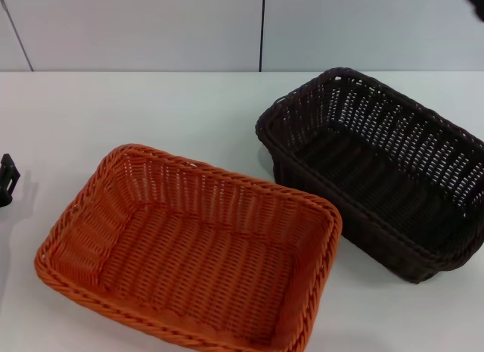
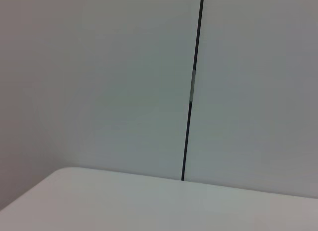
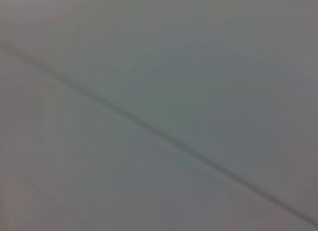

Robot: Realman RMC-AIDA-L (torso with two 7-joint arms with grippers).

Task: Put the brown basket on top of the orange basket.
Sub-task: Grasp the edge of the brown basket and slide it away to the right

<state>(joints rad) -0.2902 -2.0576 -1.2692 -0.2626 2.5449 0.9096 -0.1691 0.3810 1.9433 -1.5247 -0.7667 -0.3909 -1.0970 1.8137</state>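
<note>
The orange basket (image 1: 189, 253) sits empty on the white table at the front, left of centre. The brown basket (image 1: 378, 170) stands to its right and a little farther back, also empty; no strip of table shows between the two. Only a small black part of my left gripper (image 1: 7, 179) shows at the table's far left edge, well clear of both baskets. At the top right corner, a dark bit of my right gripper (image 1: 475, 0) is raised above and behind the brown basket. Neither wrist view shows a basket.
The white table (image 1: 151, 110) runs back to a pale wall with a dark vertical seam (image 1: 262, 30). In the left wrist view there is a table corner (image 2: 69, 191) and the wall seam (image 2: 191, 92). The right wrist view holds only the wall.
</note>
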